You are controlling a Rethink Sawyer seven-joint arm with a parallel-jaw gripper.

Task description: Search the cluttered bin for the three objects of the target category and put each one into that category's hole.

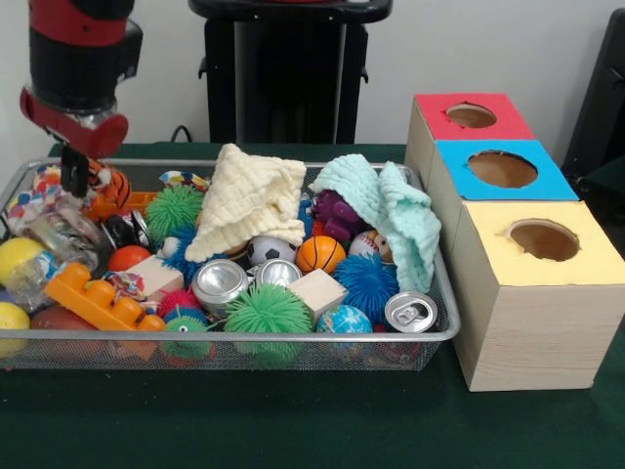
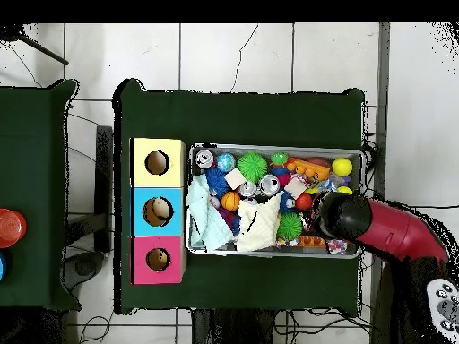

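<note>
A wire mesh bin [image 1: 444, 293] holds a jumble of toys. In it lie three silver cans [image 1: 220, 284] [image 1: 278, 271] [image 1: 410, 312], spiky rubber balls in green [image 1: 268, 311] and blue [image 1: 369, 282], and a small basketball [image 1: 320, 253] beside a soccer ball [image 1: 269, 250]. There are also wooden blocks [image 1: 317, 291], a cream cloth [image 1: 246, 200] and a mint cloth [image 1: 395, 210]. My gripper [image 1: 73, 174] hangs over the bin's far left corner, holding a tiger toy [image 1: 109, 188]. From overhead the arm [image 2: 359, 220] covers that corner of the bin [image 2: 269, 150].
Right of the bin stand three wooden boxes, each with a round hole on top: red [image 1: 472, 116], blue [image 1: 502, 169] and yellow [image 1: 544, 240]. Overhead, something orange shows inside the blue box's hole [image 2: 159, 210]. An orange plastic brick [image 1: 98, 298] lies near the bin's front left.
</note>
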